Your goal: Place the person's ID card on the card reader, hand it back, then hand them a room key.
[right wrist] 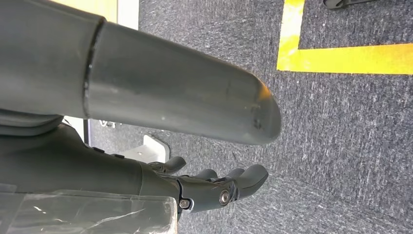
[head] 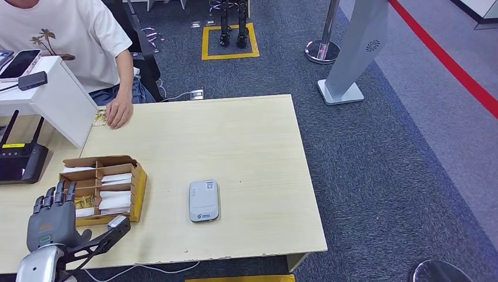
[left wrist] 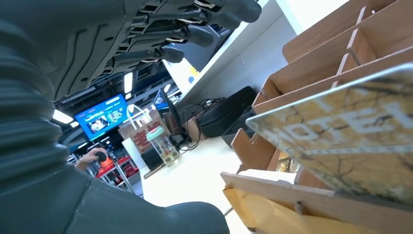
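Mock hotel reception set inside exhibition hall: pale wooden desk [head: 235, 147], card reader [head: 204, 200], cardboard organizer [head: 138, 187] holding "MOTEL" key cards [left wrist: 350, 141]; grey carpet [head: 382, 164] with yellow floor markings [head: 230, 56], stanchion base [head: 322, 51], wall screen [left wrist: 102, 116] behind.

Card reader [head: 204, 200] on table [head: 246, 135] near front edge, card box [head: 103, 189] left of it, left hand [head: 51, 220] at box's front-left, person's hand [head: 118, 111] on card [head: 100, 117] at far-left edge, router [head: 20, 161] left of box.

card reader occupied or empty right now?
Empty. The card reader lies bare on the table; the person's hand covers a card at the far edge.
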Controlling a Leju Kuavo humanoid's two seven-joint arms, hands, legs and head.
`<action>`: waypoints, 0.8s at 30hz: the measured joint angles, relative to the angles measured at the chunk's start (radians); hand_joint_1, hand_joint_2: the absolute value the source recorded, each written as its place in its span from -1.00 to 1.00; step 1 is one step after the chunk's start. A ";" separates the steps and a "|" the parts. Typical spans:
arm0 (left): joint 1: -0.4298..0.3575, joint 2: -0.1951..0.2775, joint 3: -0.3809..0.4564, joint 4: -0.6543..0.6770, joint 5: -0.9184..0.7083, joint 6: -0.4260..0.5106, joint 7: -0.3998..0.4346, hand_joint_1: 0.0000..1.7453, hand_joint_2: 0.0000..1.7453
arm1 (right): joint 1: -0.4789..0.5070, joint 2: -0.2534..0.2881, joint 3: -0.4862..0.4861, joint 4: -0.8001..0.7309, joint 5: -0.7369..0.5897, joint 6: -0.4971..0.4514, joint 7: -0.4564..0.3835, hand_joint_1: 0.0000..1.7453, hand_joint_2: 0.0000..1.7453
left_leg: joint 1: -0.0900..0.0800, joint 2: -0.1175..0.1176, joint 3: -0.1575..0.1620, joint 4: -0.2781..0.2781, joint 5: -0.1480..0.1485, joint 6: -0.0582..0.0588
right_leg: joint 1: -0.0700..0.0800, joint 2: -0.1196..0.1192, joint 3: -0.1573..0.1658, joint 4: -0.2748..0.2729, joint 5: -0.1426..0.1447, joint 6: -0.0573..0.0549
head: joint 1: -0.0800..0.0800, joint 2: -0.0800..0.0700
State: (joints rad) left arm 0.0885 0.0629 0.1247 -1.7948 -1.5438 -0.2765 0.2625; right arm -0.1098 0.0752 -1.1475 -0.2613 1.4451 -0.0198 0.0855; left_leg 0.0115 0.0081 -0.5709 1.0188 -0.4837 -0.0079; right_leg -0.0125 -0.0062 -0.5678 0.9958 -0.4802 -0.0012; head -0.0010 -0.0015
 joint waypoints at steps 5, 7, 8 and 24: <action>-0.009 0.000 0.000 0.008 0.000 0.006 -0.010 -1.00 1.00 | 0.000 0.000 0.000 0.000 0.000 0.000 0.000 -1.00 -1.00 | 0.000 0.000 0.000 0.000 0.000 0.000 | 0.000 0.000 0.000 0.000 0.000 0.000 | 0.000 0.000; -0.010 0.000 0.000 0.010 0.000 0.006 -0.011 -1.00 1.00 | 0.000 0.000 0.000 0.000 0.000 0.000 0.000 -1.00 -1.00 | 0.000 0.000 0.000 0.000 0.000 0.000 | 0.000 0.000 0.000 0.000 0.000 0.000 | 0.000 0.000; -0.010 0.000 0.000 0.011 0.000 0.006 -0.011 -1.00 1.00 | 0.000 0.000 0.000 0.000 0.000 0.000 0.000 -1.00 -1.00 | 0.000 0.000 0.000 0.000 0.000 0.000 | 0.000 0.000 0.000 0.000 0.000 0.000 | 0.000 0.000; -0.039 -0.071 0.000 0.056 0.000 0.035 -0.145 -1.00 1.00 | 0.000 0.000 0.000 0.000 0.001 0.006 -0.001 -1.00 -1.00 | 0.000 0.000 0.000 0.000 0.000 0.000 | 0.000 0.000 0.000 0.000 0.000 0.000 | 0.000 0.000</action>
State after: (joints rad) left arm 0.0500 -0.0082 0.1247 -1.7391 -1.5441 -0.2417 0.1172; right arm -0.1099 0.0752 -1.1475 -0.2613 1.4466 -0.0134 0.0843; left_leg 0.0114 0.0081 -0.5709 1.0188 -0.4837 -0.0078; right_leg -0.0126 -0.0062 -0.5678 0.9957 -0.4802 -0.0012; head -0.0011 -0.0014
